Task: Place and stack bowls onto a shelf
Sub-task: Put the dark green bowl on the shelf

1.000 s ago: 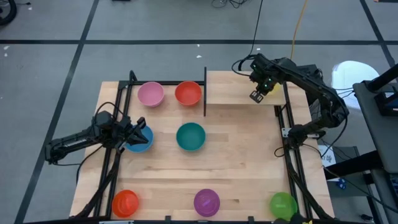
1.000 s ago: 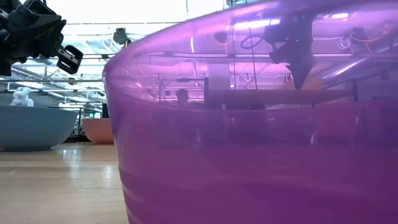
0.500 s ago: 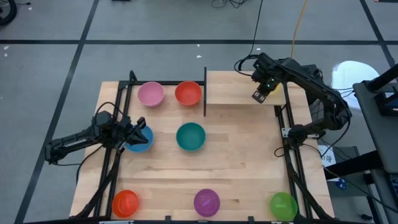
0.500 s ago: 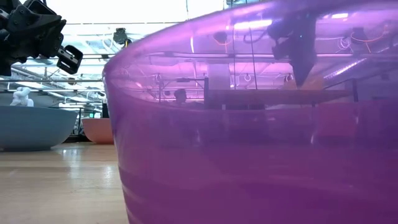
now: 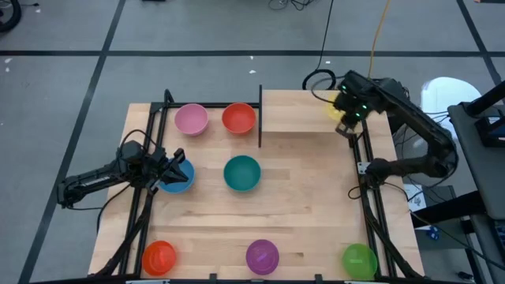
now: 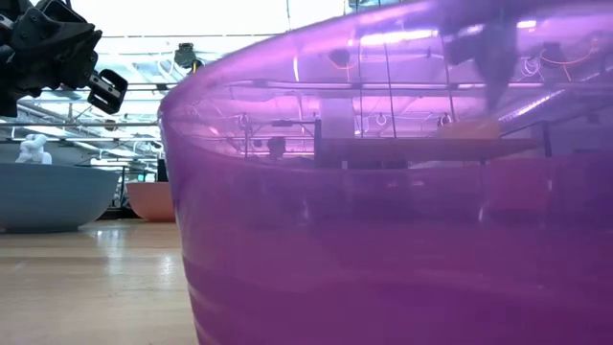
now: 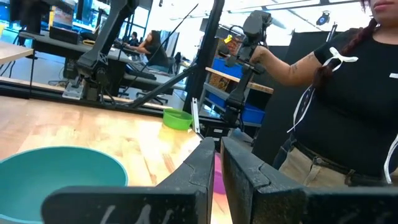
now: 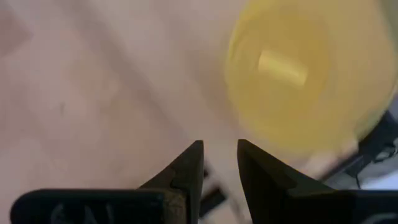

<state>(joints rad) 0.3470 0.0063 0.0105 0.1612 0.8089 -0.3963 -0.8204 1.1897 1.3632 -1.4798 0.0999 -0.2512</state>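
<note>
High view: the right gripper (image 5: 345, 126) hangs at the shelf's (image 5: 304, 110) 3 o'clock edge, beside the yellow bowl (image 5: 338, 106) on that board. The left gripper (image 5: 175, 164) reaches in from 9 o'clock, above the blue bowl (image 5: 177, 175). Eight bowls in all, one per colour.

Left wrist view: fingers (image 7: 200, 168) narrow, empty, teal bowl (image 7: 59, 174) ahead.

Right wrist view: fingers (image 8: 189, 165) slightly parted, empty.
</note>
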